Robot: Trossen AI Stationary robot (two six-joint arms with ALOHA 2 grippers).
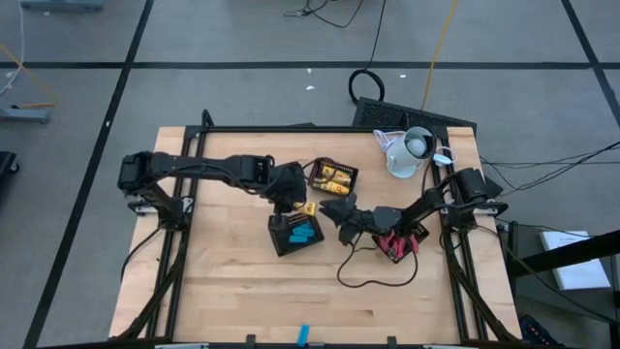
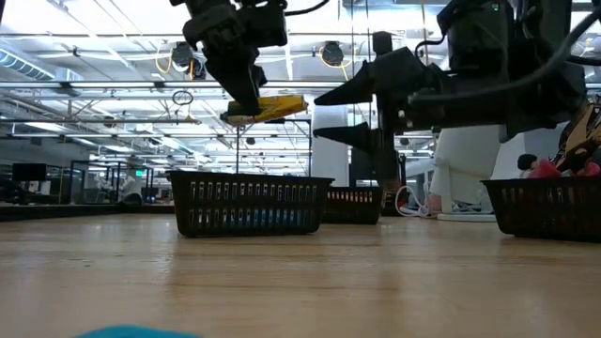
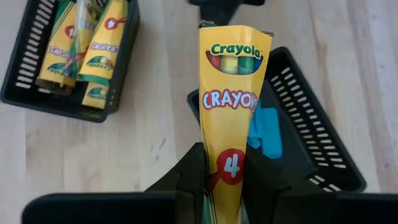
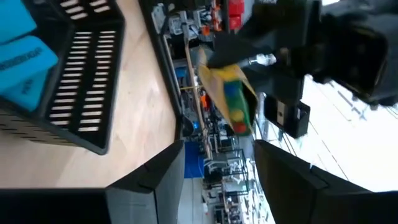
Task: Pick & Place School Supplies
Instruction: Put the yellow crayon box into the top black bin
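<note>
Starting from the crayon box, we find a yellow pack pinched at its lower end by the left gripper, held in the air above the table between the tray of crayon boxes and the tray of blue pieces. In the low view the pack lies roughly level, well clear of the tray rims. The right gripper faces it from just beside, fingers parted and empty, with the pack's free end ahead of the gap. We judge the step in hand to be a hand-over between arms, or else a carry to the crayon tray; we cannot tell which. For a hand-over to go well, the right fingers should close on the free end before the left lets go, squarely across the flat faces, since a thin card pack can twist or slip. For a placement, the pack should come down over the tray that already holds its like, not the blue one beneath. The tray of red-handled scissors sits by the right arm, and a white jug stands at the far edge, well apart.
</note>
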